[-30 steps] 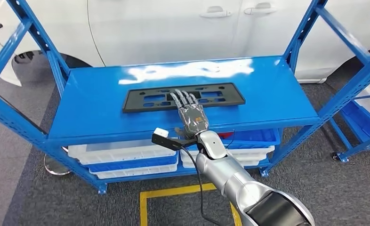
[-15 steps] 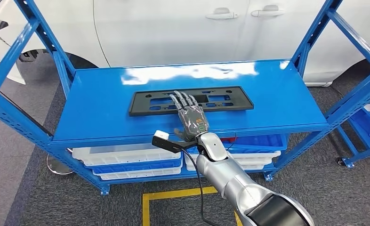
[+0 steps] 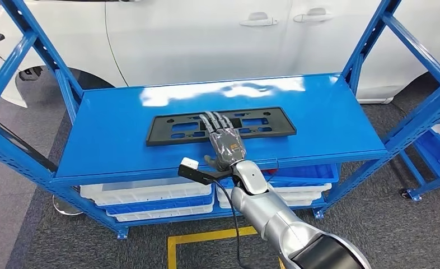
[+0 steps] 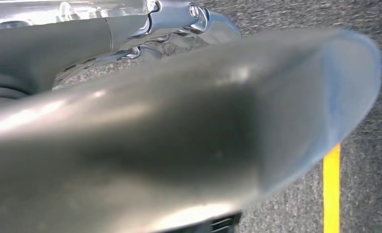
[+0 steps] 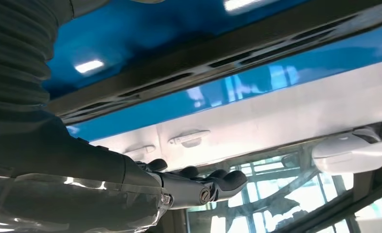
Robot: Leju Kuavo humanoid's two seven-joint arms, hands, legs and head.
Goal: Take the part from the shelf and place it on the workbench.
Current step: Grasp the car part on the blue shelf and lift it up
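Note:
The part is a flat black plastic plate (image 3: 167, 130) with several cut-outs, lying lengthwise in the middle of the blue shelf top (image 3: 106, 140). My right hand (image 3: 224, 140) reaches in from the shelf's front edge, palm down, fingers stretched out and spread across the plate's middle. It grips nothing. In the right wrist view the dark fingers (image 5: 203, 187) stay straight, slightly apart from the black plate (image 5: 228, 53). The left wrist view shows a blurred grey surface and some chrome parts (image 4: 179, 14), and I cannot make out how the left hand stands.
Slanted blue uprights (image 3: 369, 39) frame the shelf on both sides. White and blue bins (image 3: 145, 193) sit on the level below. A white car (image 3: 206, 33) stands close behind. Another blue rack (image 3: 430, 145) is at the right. Yellow tape (image 3: 206, 236) marks the grey floor.
The whole picture has shifted a little, so the camera moved. My right hand's fingertips now reach slightly farther across the plate; the plate lies where it was.

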